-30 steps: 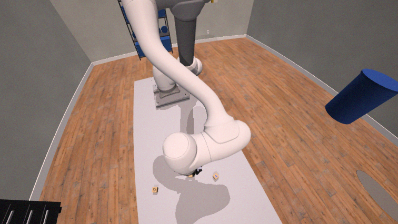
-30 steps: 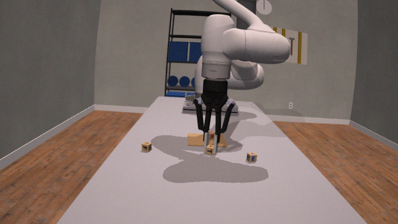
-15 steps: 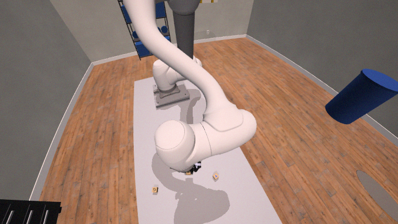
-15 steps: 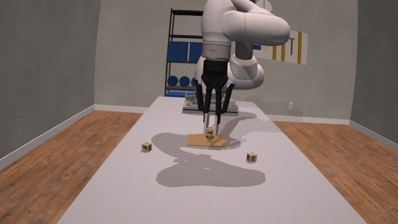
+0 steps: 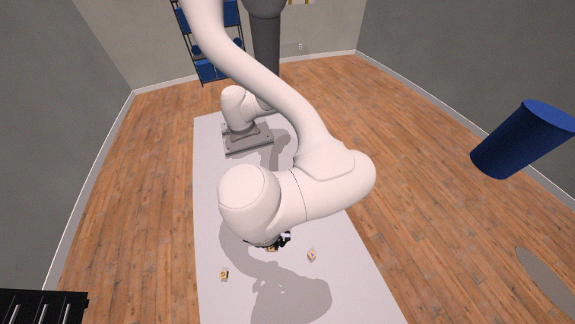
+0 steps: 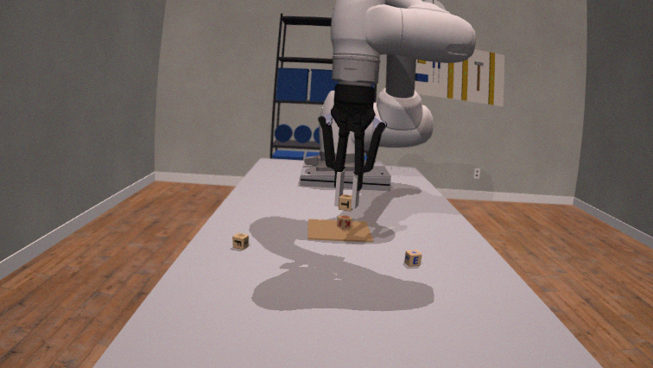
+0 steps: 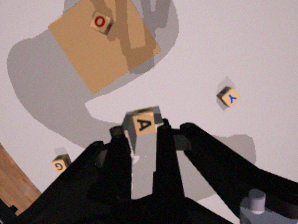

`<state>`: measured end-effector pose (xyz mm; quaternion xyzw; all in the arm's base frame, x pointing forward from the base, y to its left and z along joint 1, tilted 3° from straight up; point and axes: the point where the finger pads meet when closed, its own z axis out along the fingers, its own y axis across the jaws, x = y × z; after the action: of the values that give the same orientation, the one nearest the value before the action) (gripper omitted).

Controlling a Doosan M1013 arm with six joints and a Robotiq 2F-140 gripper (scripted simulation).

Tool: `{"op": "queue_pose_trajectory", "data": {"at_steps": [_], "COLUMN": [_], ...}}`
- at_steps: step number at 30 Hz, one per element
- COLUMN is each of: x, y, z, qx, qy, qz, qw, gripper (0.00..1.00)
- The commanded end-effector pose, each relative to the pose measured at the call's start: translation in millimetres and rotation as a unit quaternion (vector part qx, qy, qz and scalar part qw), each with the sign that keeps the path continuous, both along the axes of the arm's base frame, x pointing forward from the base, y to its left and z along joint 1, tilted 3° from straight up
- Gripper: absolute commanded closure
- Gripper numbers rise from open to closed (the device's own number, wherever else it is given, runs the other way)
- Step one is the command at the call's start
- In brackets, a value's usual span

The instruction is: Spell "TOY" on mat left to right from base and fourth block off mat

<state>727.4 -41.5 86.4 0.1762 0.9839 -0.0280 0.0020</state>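
Tan block (image 5: 271,249) (image 6: 345,203) (image 7: 144,123) clamped in end effector (image 5: 272,246) (image 6: 346,202) (image 7: 144,119), raised; red-O block (image 6: 344,222) (image 7: 101,23) lower, on mat (image 6: 321,231) (image 7: 97,62).

In the exterior view, raised the gripper (image 5: 271,246) (image 6: 346,192) (image 7: 144,119) up the frame, along with the wooden block (image 5: 271,249) (image 6: 345,202) (image 7: 144,124) between its fingers. Went from below the mat (image 6: 324,231) (image 7: 95,60), through overlapping it half a second ago, to just above its upper edge now. Uncovered again the red-lettered block (image 6: 344,222) (image 7: 101,22) on the mat, hidden behind the carried one half a second ago. Brought the horizontal part of the arm (image 5: 329,193) (image 6: 420,34) higher too. In the top view, moved the arm's rounded end up and leftward, and its elbow up and slightly rightward. Stretched the big shadow (image 5: 293,297) (image 6: 342,295) lower in the exterior frame.
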Motion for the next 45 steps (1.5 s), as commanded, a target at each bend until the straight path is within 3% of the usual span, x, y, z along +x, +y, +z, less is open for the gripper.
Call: {"op": "queue_pose_trajectory", "data": {"at_steps": [1, 8, 16, 20, 26, 28, 29, 31, 42, 45], "x": [2, 2, 2, -1, -3, -3, -4, -5, -10, -10], "y": [2, 0, 0, 0, 0, 0, 0, 0, 0, -2], "z": [-3, -35, -36, -37, -39, -39, -41, -41, -45, -45], "qx": [0.001, 0.002, -0.001, -0.016, -0.032, -0.032, -0.039, -0.041, -0.069, -0.072], "qy": [-0.001, 0.005, -0.008, -0.079, -0.156, -0.156, -0.188, -0.199, -0.342, -0.347], "qz": [0.032, 0.144, 0.148, 0.152, 0.154, 0.154, 0.155, 0.156, 0.158, 0.157], "qw": [0.999, 0.99, 0.989, 0.985, 0.975, 0.975, 0.969, 0.967, 0.924, 0.922], "gripper": [0.87, 0.87, 0.87, 0.87, 0.87, 0.87, 0.87, 0.87, 0.87, 0.87]}}
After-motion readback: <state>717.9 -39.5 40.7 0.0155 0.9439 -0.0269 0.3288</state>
